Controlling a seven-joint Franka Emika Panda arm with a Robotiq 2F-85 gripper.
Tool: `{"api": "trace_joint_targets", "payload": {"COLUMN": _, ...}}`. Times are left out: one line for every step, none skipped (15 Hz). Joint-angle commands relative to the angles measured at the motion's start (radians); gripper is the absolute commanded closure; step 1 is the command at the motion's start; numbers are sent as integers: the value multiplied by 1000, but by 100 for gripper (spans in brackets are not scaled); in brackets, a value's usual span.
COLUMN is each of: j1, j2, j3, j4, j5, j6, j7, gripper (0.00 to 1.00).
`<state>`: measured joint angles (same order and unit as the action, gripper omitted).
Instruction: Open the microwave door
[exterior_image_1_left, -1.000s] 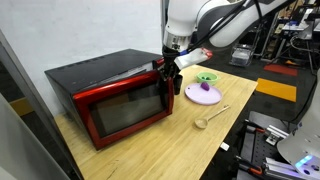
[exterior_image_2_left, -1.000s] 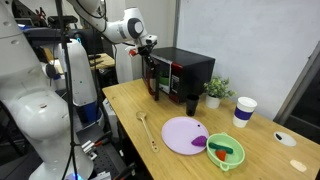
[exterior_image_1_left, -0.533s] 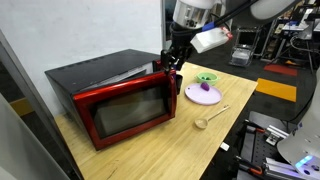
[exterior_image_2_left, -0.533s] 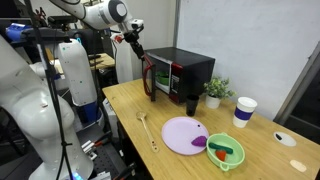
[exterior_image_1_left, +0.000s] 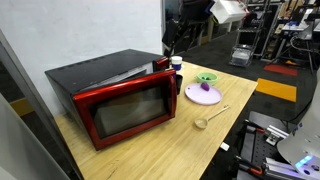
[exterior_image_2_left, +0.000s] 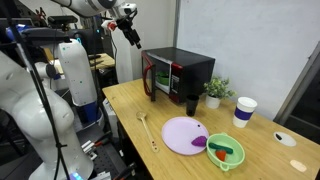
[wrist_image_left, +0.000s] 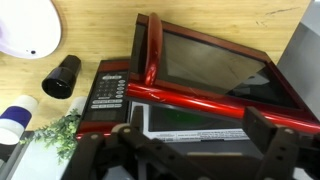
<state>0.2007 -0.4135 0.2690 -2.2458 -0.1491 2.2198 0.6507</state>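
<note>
Red-framed microwave door (wrist_image_left: 210, 60) hangs ajar; the wrist view shows the tool (wrist_image_left: 195, 138) spread wide, empty.

Light wood table (exterior_image_1_left: 150, 150) carries the microwave (exterior_image_1_left: 108, 100) at one end. Just beside it: black cup (exterior_image_2_left: 191, 103), small potted plant (exterior_image_2_left: 215, 92), lidded white cup (exterior_image_2_left: 244, 111). Further along - purple plate (exterior_image_2_left: 182, 135) with a green bowl (exterior_image_2_left: 227, 152) just beside it, and a wooden spoon (exterior_image_2_left: 147, 128) lying flat, apart from the plate. Small pale object (exterior_image_2_left: 286, 138) near the far end - can't identify.
</note>
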Motion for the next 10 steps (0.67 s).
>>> {"api": "trace_joint_targets", "payload": {"j1": -69, "j2": 76, "j3": -6, "j4": 40, "j5": -8, "j6": 26, "j7": -50, "gripper": 0}}
{"api": "trace_joint_targets", "payload": {"j1": -88, "j2": 97, "j3": -6, "j4": 48, "j5": -19, "j6": 36, "j7": -46, "gripper": 0}}
{"api": "trace_joint_targets", "payload": {"j1": -104, "j2": 119, "j3": -9, "j4": 61, "j5": -29, "j6": 46, "j7": -45, "gripper": 0}}
{"api": "trace_joint_targets", "payload": {"j1": -118, "j2": 146, "j3": -15, "j4": 83, "j5": -39, "j6": 49, "j7": -45, "gripper": 0}}
{"api": "trace_joint_targets", "payload": {"j1": -129, "j2": 166, "j3": -14, "j4": 93, "j5": -56, "j6": 62, "j7": -35, "gripper": 0}}
{"api": "trace_joint_targets", "payload": {"j1": -139, "j2": 194, "j3": -20, "j4": 116, "j5": -69, "j6": 65, "j7": -34, "gripper": 0}}
{"api": "trace_joint_targets", "payload": {"j1": -146, "j2": 216, "j3": -23, "j4": 128, "j5": -84, "j6": 75, "j7": -28, "gripper": 0}}
{"api": "trace_joint_targets", "payload": {"j1": -149, "j2": 237, "j3": -30, "j4": 139, "j5": -94, "j6": 82, "j7": -25, "gripper": 0}}
{"api": "trace_joint_targets", "payload": {"j1": -150, "j2": 265, "j3": -37, "j4": 158, "j5": -98, "j6": 79, "j7": -26, "gripper": 0}}
{"api": "trace_joint_targets", "payload": {"j1": -149, "j2": 282, "j3": -44, "j4": 163, "j5": -103, "j6": 84, "j7": -23, "gripper": 0}}
